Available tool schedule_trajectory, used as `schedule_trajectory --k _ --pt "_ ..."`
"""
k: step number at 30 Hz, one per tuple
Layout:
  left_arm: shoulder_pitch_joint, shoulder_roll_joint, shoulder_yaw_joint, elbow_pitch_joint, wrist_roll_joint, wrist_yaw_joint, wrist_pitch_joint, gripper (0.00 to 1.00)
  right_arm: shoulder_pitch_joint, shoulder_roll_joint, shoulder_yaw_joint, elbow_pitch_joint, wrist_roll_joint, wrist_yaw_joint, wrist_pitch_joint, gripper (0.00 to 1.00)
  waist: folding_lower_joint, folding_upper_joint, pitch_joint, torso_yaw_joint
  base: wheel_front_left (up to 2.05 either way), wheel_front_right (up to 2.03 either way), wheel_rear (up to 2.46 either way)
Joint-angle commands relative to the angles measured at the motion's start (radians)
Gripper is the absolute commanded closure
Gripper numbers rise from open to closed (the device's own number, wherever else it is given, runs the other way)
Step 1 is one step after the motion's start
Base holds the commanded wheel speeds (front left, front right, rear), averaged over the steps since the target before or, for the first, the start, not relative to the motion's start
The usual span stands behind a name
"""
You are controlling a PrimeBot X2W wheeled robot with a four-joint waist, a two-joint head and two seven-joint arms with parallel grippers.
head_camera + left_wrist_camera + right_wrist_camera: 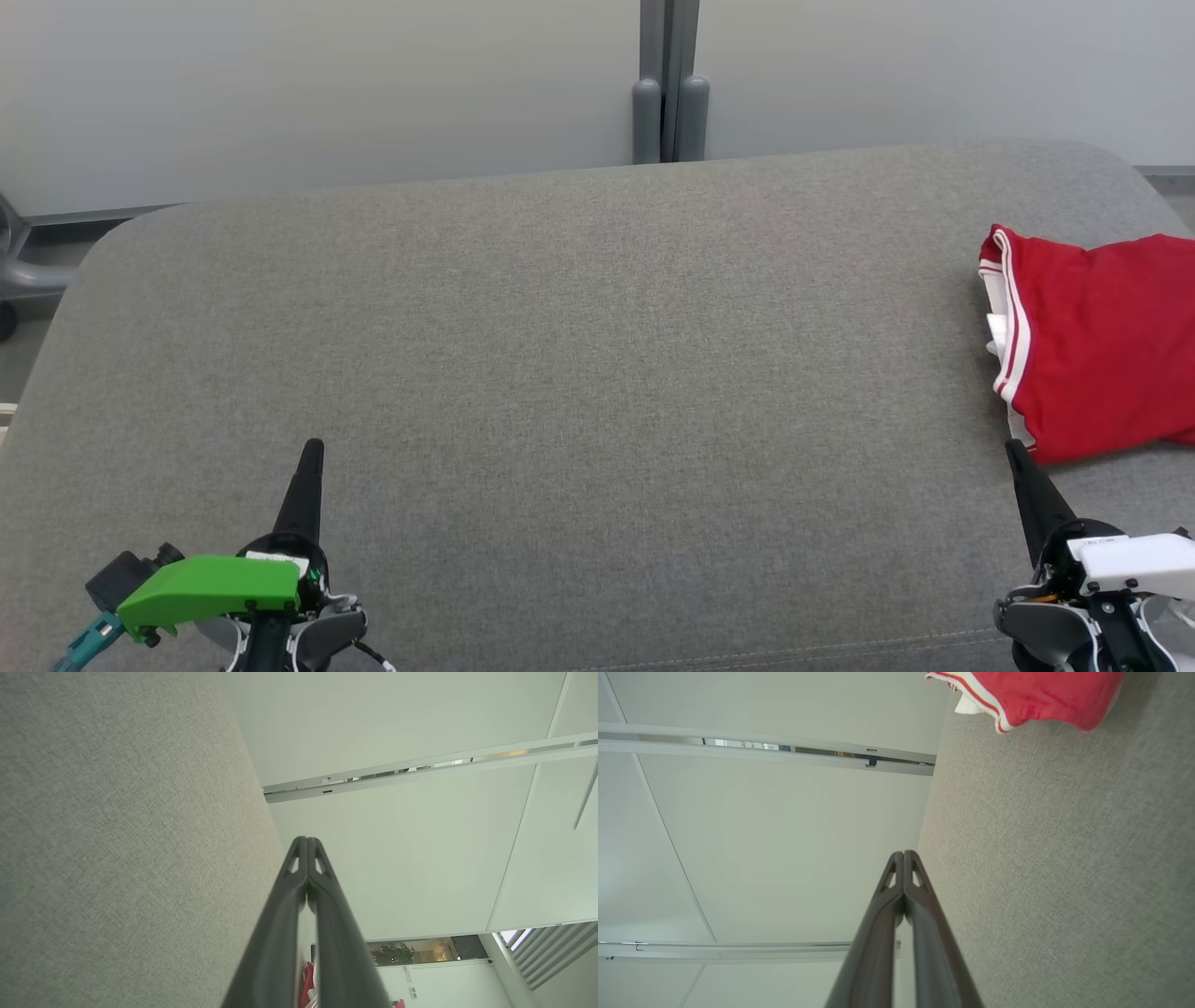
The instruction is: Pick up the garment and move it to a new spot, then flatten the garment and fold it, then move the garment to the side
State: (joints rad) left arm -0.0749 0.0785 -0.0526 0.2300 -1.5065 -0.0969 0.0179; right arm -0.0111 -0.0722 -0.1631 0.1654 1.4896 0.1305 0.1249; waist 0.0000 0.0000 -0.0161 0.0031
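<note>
A folded red garment (1097, 341) with white trim lies at the right edge of the grey cushioned surface (579, 373); in the right wrist view the garment (1041, 695) sits at the top. My left gripper (313, 450) rests at the lower left, shut with nothing in it; its closed tips (307, 841) point along the cushion's edge. My right gripper (1013, 450) is at the lower right, just below the garment's near corner and apart from it, also shut and empty (903, 855). A sliver of the garment (308, 977) peeks between the left fingers.
A pale wall (327, 84) with a grey vertical post (669, 84) stands behind the cushion. A dark chair base (19, 271) shows at the far left. The wide middle of the cushion lies between my grippers.
</note>
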Motion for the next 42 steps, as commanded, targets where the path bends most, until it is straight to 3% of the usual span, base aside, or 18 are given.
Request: schedule_trajectory --k 1,23,42 --pt "-0.022 -0.004 0.01 -0.001 -0.025 -0.012 0.005 1.0 -0.004 -0.005 -0.009 -0.008 0.029 0.0 0.007 1.0 0.0 0.0 0.002 0.0 0.0 0.0 0.0" --pt "-0.042 -0.031 0.038 0.011 -0.125 -0.039 0.027 1.0 -0.001 -0.005 -0.044 -0.01 0.163 0.0 0.033 1.0 0.0 0.0 0.017 -0.003 0.0 0.0 0.0" --pt "-0.039 -0.03 0.037 0.01 -0.122 -0.039 0.027 1.0 -0.002 -0.002 -0.046 -0.01 0.156 0.0 0.032 1.0 0.0 0.0 0.017 -0.003 0.0 0.0 0.0"
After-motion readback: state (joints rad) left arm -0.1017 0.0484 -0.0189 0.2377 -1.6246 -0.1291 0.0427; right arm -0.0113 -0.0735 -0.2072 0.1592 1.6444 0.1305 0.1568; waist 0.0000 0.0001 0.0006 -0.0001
